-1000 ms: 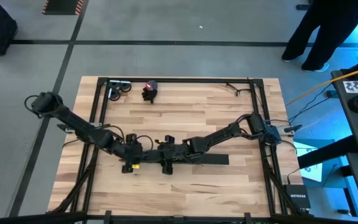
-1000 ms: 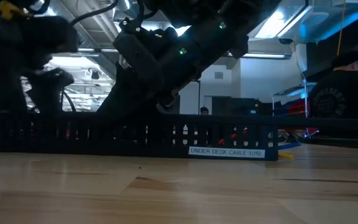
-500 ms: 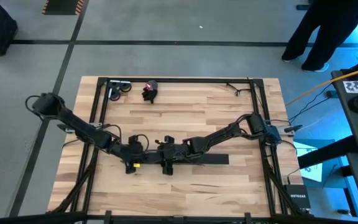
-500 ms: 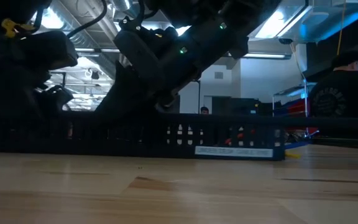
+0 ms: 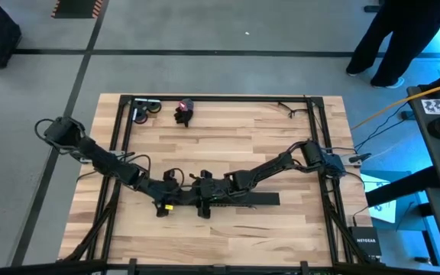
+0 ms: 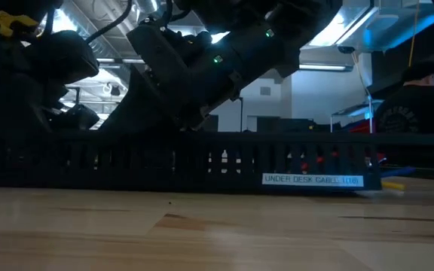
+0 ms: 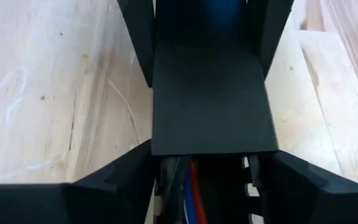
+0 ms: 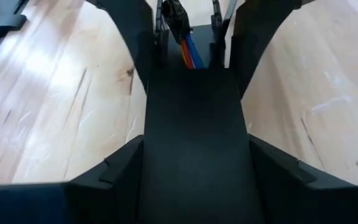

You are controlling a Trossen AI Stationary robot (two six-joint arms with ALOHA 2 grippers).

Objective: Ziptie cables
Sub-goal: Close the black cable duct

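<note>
Black flat cover [image 8: 194, 137] hiding cables [image 8: 188, 50] — only ends visible, zipties unseen

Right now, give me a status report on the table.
Both grippers, left gripper and right gripper, straddle the black channel mid-table. Cables lie inside the channel, under its flat cover. No zipties seen.

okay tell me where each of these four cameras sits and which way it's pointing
High view: above, looking straight down on the wooden table, both arms meeting over the black slotted channel.
Low view: at tabletop height, looking level across at the channel's side; arms descend from above.
Left wrist view: looks past the left claw straddling the flat cover; cables show beneath.
Right wrist view: right claw straddling the same cover.
Shared: both wrist views show cover and coloured cables.
</note>
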